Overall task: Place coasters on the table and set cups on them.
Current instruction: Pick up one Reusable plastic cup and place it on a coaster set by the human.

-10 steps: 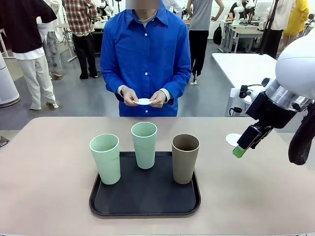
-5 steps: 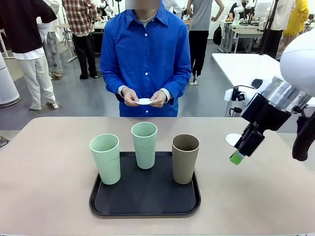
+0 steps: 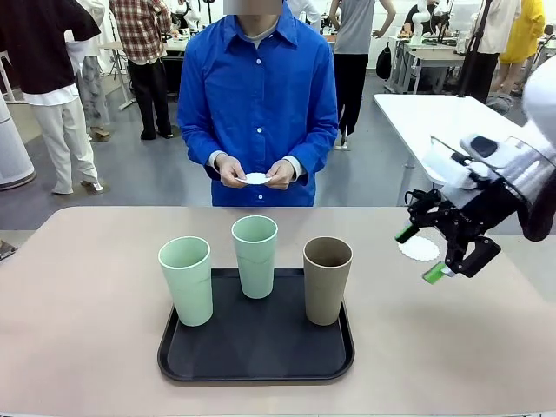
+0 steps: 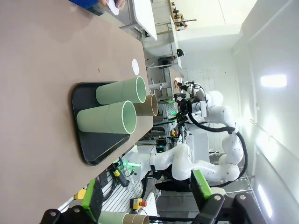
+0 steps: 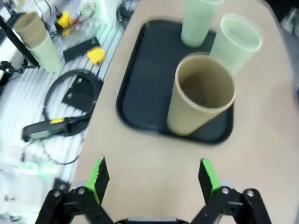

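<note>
Three cups stand on a black tray (image 3: 257,347): a mint cup (image 3: 185,280) front left, a mint cup (image 3: 254,256) at the back, a brown cup (image 3: 327,280) on the right. One white coaster (image 3: 415,248) lies on the beige table (image 3: 87,330) right of the tray. My right gripper (image 3: 420,254) hovers open over it, turned sideways, holding nothing. From its wrist, the right gripper (image 5: 153,176) looks at the brown cup (image 5: 201,100). The person holds another coaster (image 3: 254,179) in both hands. My left gripper (image 4: 145,191) is open, well off from the cups (image 4: 117,91).
The person in a blue shirt (image 3: 257,95) stands at the far edge. A white table (image 3: 434,117) is behind on the right. Beside the table's near edge lie cables, tools and spare cups (image 5: 35,39). Bare table lies on both sides of the tray.
My right gripper has swung up from pointing down beside the coaster to lying sideways, and moved slightly left. The whole coaster now shows on the table. Cups and person are unchanged.
</note>
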`<state>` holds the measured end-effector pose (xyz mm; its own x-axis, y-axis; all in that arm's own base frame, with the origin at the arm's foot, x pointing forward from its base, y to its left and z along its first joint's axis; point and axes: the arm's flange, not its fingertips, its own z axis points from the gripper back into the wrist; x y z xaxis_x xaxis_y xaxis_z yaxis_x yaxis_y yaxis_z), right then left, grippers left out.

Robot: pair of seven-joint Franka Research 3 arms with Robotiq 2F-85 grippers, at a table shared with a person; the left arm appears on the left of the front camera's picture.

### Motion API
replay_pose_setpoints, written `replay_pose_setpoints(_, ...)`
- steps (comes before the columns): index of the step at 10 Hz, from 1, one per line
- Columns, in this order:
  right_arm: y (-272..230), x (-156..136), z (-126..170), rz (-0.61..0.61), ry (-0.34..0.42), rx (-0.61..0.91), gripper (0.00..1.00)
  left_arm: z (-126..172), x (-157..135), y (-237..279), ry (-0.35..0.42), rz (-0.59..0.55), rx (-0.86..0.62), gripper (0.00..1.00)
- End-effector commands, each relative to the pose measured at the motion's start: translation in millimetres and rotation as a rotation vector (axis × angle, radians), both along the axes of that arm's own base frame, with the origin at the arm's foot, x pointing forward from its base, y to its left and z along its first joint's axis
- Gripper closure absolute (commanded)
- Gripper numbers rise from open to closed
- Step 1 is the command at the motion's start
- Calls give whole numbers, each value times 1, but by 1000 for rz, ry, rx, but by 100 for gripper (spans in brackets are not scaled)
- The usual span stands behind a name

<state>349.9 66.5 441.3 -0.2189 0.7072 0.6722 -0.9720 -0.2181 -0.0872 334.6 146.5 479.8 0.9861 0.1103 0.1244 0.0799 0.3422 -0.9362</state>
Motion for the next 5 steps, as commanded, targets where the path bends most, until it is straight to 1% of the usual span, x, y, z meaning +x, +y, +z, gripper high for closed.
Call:
replay_pose_setpoints(1,-9,2,-32,220,59,468,0,2,0,1,-10,-2,-11,0)
replay_pose_setpoints(3,-8,-4,-47,140,99,614,0,2,0,1,-10,-2,-11,0)
replay_pose_setpoints(5,-3,-6,-62,32,125,642,0,2,0,1,-10,-2,-11,0)
